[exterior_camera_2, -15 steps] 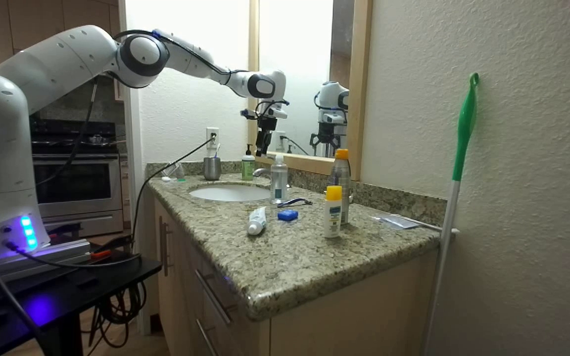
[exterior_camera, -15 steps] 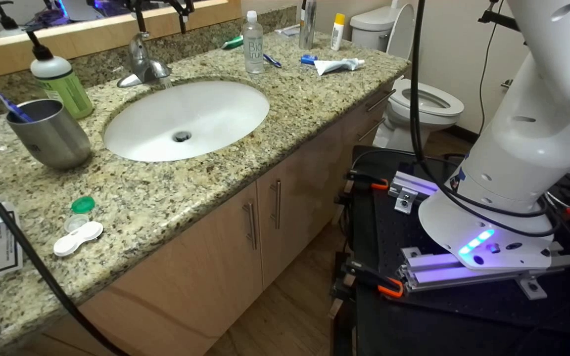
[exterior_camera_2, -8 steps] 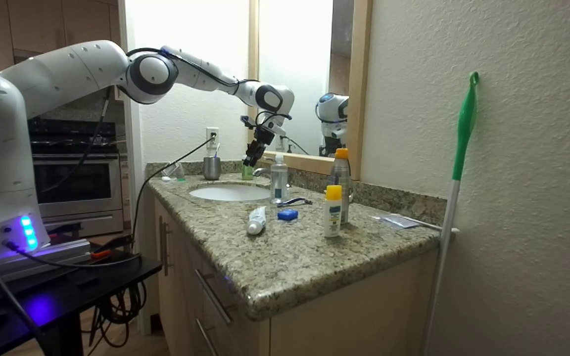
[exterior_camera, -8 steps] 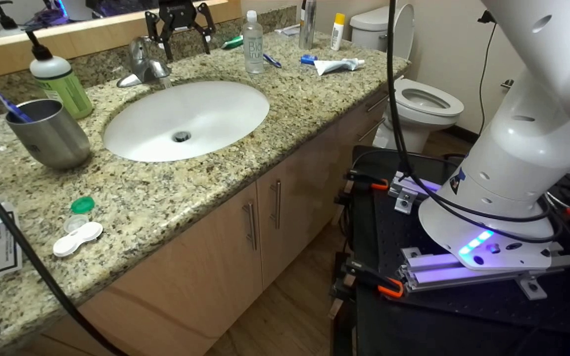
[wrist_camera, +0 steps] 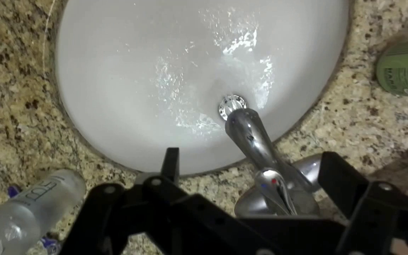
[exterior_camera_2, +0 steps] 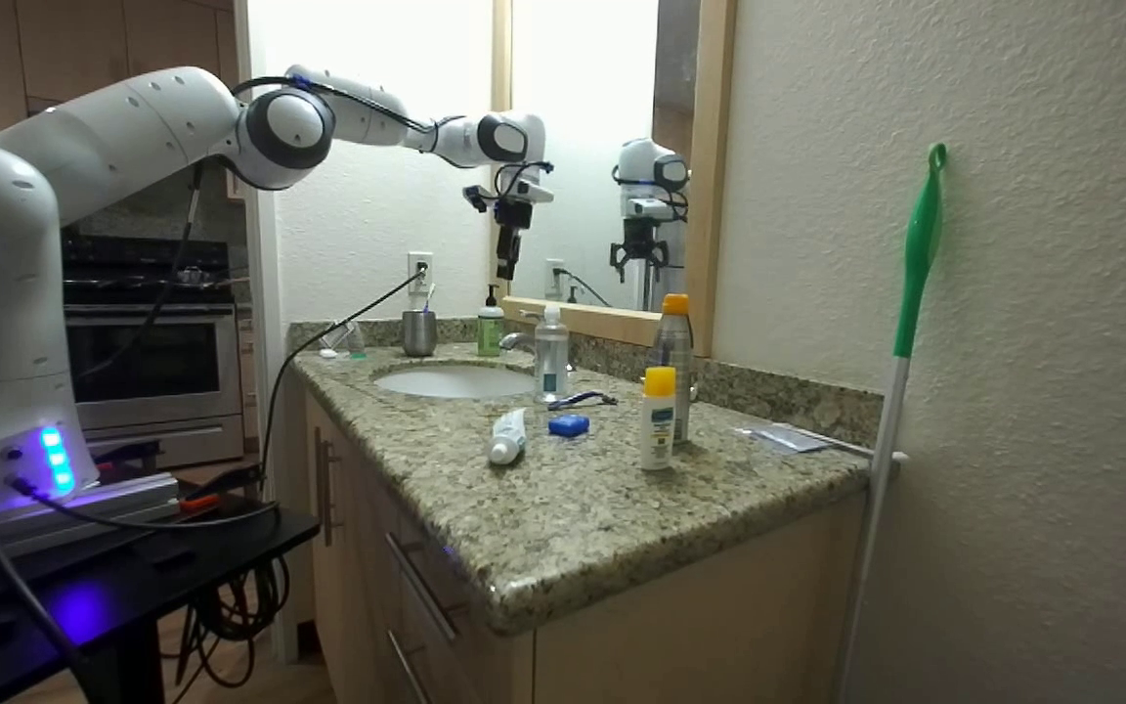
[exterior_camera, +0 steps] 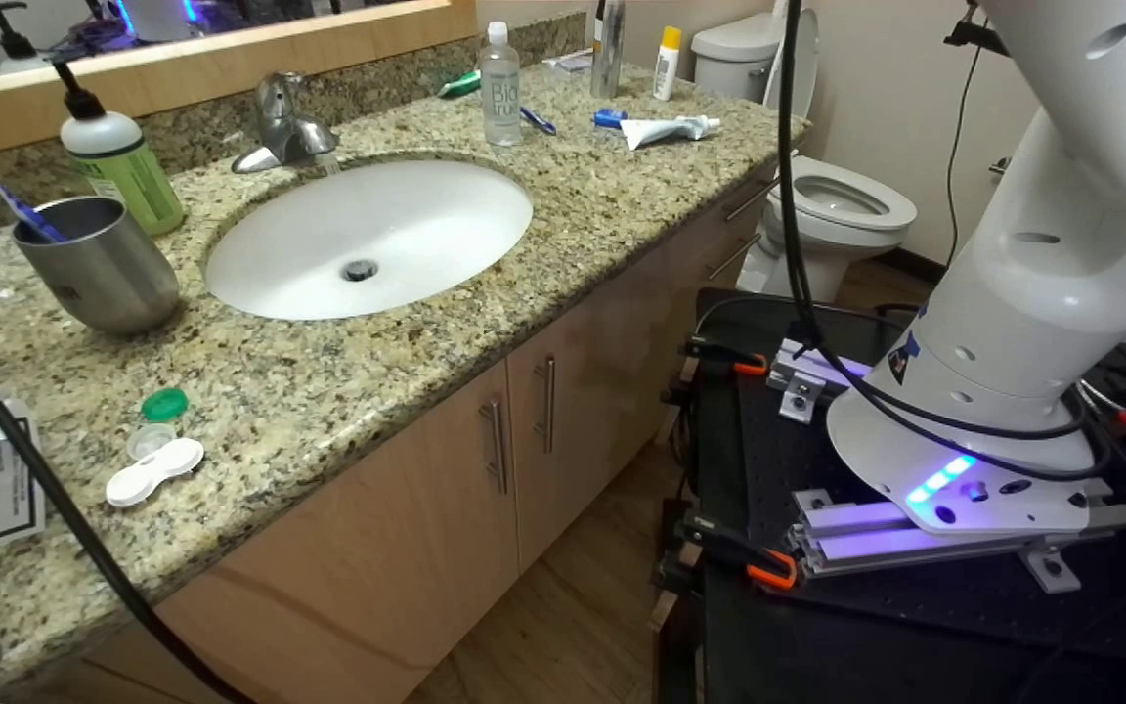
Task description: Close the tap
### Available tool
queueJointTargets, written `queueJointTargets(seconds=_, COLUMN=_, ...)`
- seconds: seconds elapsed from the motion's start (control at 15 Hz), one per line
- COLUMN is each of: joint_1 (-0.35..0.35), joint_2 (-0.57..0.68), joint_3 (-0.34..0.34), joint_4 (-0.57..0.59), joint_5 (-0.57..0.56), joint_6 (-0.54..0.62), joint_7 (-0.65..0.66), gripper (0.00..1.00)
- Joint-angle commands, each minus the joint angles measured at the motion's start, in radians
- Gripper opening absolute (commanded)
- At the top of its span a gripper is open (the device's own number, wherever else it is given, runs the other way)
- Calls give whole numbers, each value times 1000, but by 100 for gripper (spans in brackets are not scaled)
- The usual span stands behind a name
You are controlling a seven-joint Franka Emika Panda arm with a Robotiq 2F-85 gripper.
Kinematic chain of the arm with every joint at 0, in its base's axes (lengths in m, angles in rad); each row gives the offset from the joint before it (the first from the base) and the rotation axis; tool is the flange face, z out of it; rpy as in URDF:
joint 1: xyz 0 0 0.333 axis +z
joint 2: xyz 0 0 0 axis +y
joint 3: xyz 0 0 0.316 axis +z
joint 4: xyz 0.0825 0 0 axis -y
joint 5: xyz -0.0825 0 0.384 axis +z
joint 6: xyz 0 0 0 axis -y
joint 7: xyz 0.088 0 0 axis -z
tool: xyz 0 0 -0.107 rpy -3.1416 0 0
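Black two-finger gripper [exterior_camera_2: 505, 270] has just risen & straightened, now above the silver-grey metal tap [wrist_camera: 264, 152], jaws wide apart, w/ nothing held; prob. backing off to realign. Tap likely not closed yet: faint clear streak [exterior_camera: 330, 165] just below it suggests flow. Tap stands at rim of white oval ceramic basin [wrist_camera: 126, 88]. Tap base part-hidden behind gripper in wrist view; clear plastic bottle [exterior_camera_2: 551, 357] partly blocks tap in an exterior view.
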Motion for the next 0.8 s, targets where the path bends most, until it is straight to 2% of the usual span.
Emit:
queueJointTargets(seconds=0.0, joint_1=4, joint_2=-5, joint_3=-5, joint_4=3, joint_5=-5, joint_6=5, joint_7=0, gripper=100)
queueJointTargets(seconds=0.33, joint_1=-38, joint_2=72, joint_3=-13, joint_4=26, joint_5=11, joint_6=-4, joint_7=101, gripper=100)
queueJointTargets(seconds=0.4, joint_1=-19, joint_2=45, joint_3=-11, joint_4=3, joint_5=-5, joint_6=2, joint_7=75, gripper=100)
queueJointTargets(seconds=0.73, joint_1=-19, joint_2=57, joint_3=-11, joint_4=10, joint_5=-5, joint_6=4, joint_7=78, gripper=100)
